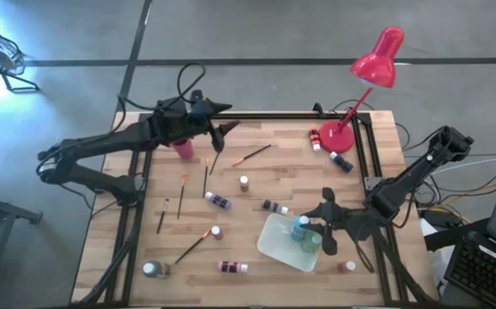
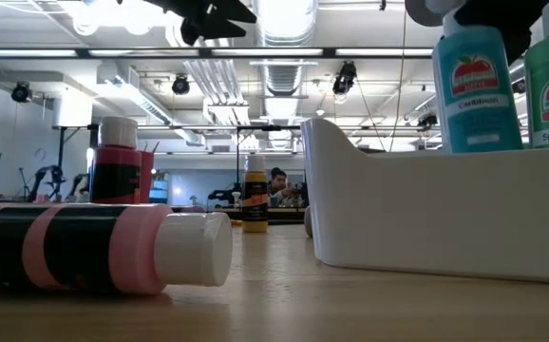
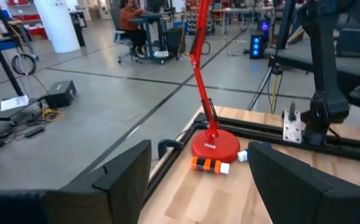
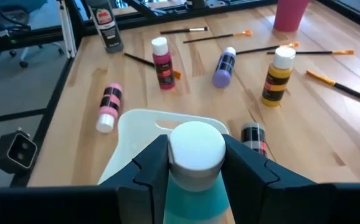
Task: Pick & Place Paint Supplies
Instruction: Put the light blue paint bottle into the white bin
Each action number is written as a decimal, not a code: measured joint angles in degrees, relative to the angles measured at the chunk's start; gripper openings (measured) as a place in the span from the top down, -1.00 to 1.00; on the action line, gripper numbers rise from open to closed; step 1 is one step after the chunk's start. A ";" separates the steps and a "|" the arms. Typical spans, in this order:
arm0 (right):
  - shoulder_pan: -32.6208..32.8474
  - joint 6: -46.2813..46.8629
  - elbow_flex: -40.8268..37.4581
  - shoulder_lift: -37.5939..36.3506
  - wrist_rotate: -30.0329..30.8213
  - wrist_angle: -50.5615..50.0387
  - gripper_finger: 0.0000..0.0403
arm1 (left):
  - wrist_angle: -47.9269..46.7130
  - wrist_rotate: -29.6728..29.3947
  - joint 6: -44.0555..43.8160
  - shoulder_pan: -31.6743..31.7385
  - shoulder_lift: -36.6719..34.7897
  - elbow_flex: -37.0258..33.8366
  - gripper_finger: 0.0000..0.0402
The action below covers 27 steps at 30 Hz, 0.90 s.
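Two dark arms are seen over a wooden table [image 1: 257,172] scattered with paint supplies; the right end effector [image 4: 195,163] is closed on the white cap of a teal bottle [image 1: 300,228], which is held upright over a white tray [image 1: 275,245] near the table's right front; a green bottle [image 1: 311,239] is already standing in the tray, just beside the teal one.

The step in hand is judged to be the setting down of the teal bottle inside the tray; it is best lowered straight and kept upright, clear of the green bottle, and the fingers are best parted only once the base is resting on the tray floor, so that neither bottle is tipped.

The left end effector [image 3: 198,171] is held high near the table's far edge, its fingers well apart and nothing between them.

Loose supplies are seen around the tray: a pink-banded bottle [image 4: 109,106] lying just beside its rim, a dark bottle [image 4: 253,137] lying on the other side, a red bottle [image 4: 162,62] and a yellow bottle [image 4: 277,76] standing farther off, a purple bottle [image 4: 223,67] on its side, and thin brushes [image 1: 182,190] spread across the boards; a red desk lamp [image 1: 364,81] is standing at the far right corner, well apart from the tray; nothing is seen to block the descent.
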 joint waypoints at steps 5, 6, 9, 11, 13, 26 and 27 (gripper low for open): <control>0.00 -0.20 -1.73 0.00 -0.61 2.00 0.44 | 0.01 0.00 -0.72 0.30 -1.22 0.00 -0.35; 0.00 -0.20 -2.02 0.00 -0.66 2.30 0.44 | -0.01 0.01 -1.02 0.39 -1.33 0.00 -0.35; 0.00 -0.07 -2.70 0.00 -0.95 2.72 0.44 | 0.01 0.02 -1.63 0.40 -1.45 0.00 -0.35; 0.00 0.21 -3.10 0.00 -1.14 2.82 0.44 | 0.00 0.02 -1.72 0.40 -1.45 0.00 -0.35; 0.00 0.31 -3.56 0.00 -1.39 2.87 0.44 | 0.00 0.02 -2.03 0.40 -1.45 0.00 -0.35; -0.04 0.59 -5.34 -0.02 -4.61 6.45 0.42 | 0.00 0.04 -2.59 0.40 -1.45 0.00 -0.35; -0.04 0.56 -5.34 -0.02 -4.61 6.45 0.41 | 0.00 0.04 -2.62 0.40 -1.45 0.00 -0.35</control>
